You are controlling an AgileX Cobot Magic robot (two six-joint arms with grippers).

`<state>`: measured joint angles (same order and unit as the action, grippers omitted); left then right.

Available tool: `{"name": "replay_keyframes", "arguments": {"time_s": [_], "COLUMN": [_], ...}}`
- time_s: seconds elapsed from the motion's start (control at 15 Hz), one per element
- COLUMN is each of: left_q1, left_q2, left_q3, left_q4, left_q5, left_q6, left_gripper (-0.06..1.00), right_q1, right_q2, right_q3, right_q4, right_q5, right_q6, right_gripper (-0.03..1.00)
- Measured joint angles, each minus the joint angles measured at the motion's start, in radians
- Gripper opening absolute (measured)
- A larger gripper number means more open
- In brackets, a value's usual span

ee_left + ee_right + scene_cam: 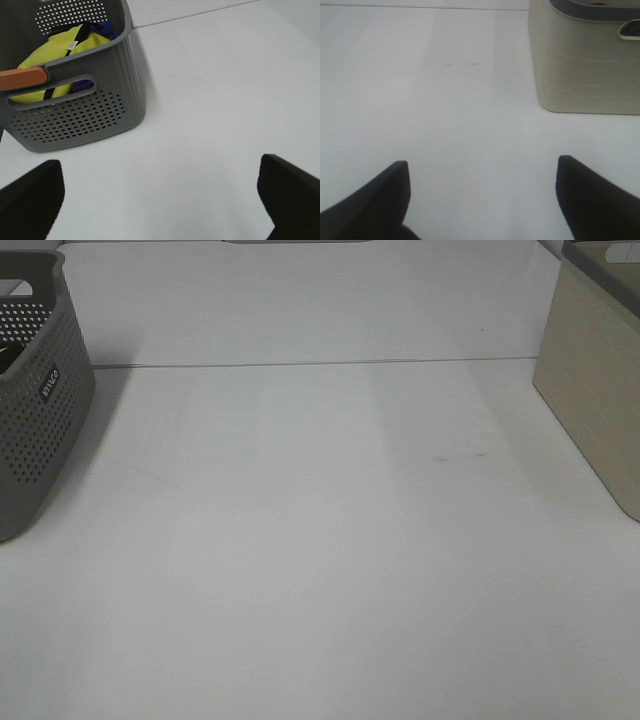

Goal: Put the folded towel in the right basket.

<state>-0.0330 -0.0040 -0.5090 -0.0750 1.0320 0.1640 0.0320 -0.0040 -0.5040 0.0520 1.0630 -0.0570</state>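
A yellow-green folded towel [55, 50] lies inside the grey perforated basket [100, 115], seen in the left wrist view. A black strap lies across it. The grey basket stands at the table's left edge in the exterior high view [40, 430]. The beige right basket [595, 400] stands at the right edge and also shows in the right wrist view [580, 70]. My left gripper [160, 170] is open and empty over bare table, short of the grey basket. My right gripper [482, 165] is open and empty, short of the beige basket. Neither gripper shows in the exterior high view.
A blue-purple cloth [102, 27] lies behind the towel in the grey basket. An orange bar [22, 78] sits on that basket's near rim. The white table [320, 540] lies between the baskets, with a seam [320, 363] across its far part.
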Motion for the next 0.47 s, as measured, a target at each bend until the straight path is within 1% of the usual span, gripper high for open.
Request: {"name": "replay_keyframes", "arguments": {"time_s": [0.47], "left_q1": [0.0], "left_q2": [0.0], "left_q3": [0.0], "left_q4": [0.0], "left_q5": [0.0], "left_q6": [0.0], "left_gripper": [0.99], "right_q1": [0.0], "right_q2": [0.0], "right_q3": [0.0], "right_q4": [0.0], "right_q5": [0.0], "right_q6": [0.0], "right_gripper": [0.75]}}
